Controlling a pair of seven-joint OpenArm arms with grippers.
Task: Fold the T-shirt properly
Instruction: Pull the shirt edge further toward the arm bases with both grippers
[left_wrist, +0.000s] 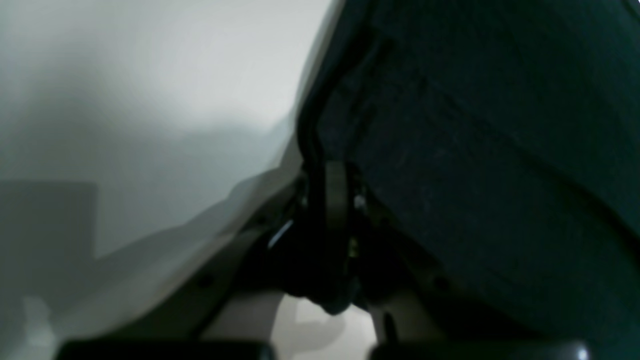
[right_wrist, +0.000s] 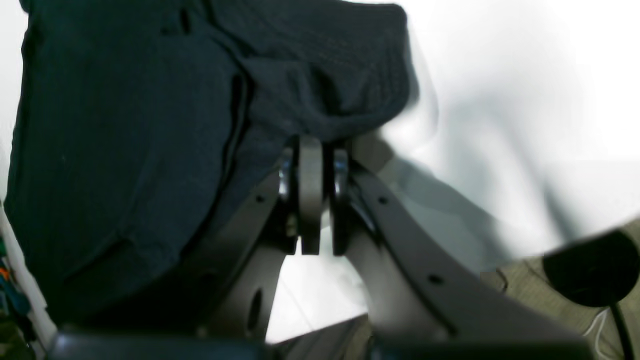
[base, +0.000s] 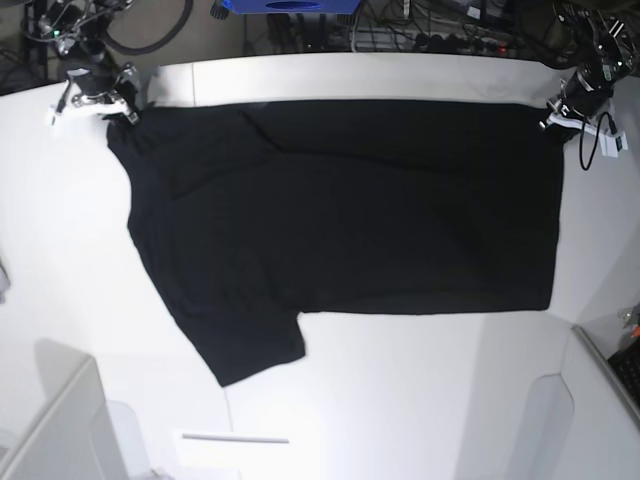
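T-shirt (base: 350, 205) pinched in both grippers

Left gripper (left_wrist: 334, 192) seen clamped on edge of black T-shirt (left_wrist: 490, 165); cloth fills right side, white table (left_wrist: 150, 100) seen left.

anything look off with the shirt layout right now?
Nothing damaged. The T-shirt lies sideways on the table, top edge stretched between the left hand and right hand, both clamped on cloth. Only one sleeve sticks out, at lower left.
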